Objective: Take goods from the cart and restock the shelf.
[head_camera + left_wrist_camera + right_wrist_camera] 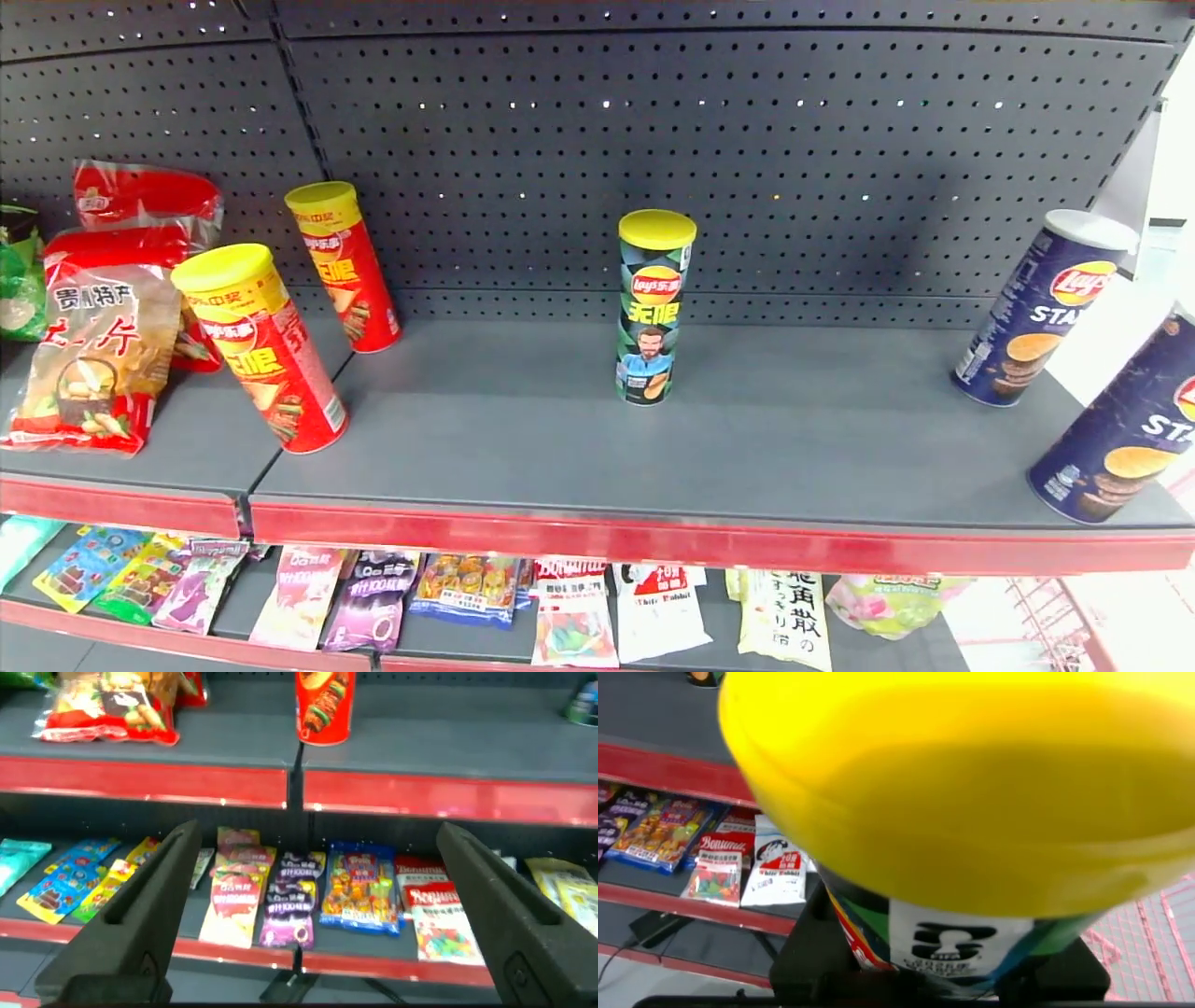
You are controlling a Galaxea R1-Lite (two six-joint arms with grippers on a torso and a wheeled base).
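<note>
The matt grey metal shelf [794, 448] bears glossy chip cans [651, 327] with smooth plastic lids [657, 228].

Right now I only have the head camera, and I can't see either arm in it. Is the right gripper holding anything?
Observer: Yes. The right gripper is shut on a can with a yellow lid, right up against its wrist camera.
Operator: And the left gripper?
Observer: The left gripper is open, with nothing between its fingers.
Operator: Where is it aimed?
Observer: At the row of snack bags, one level below the front red can.
</note>
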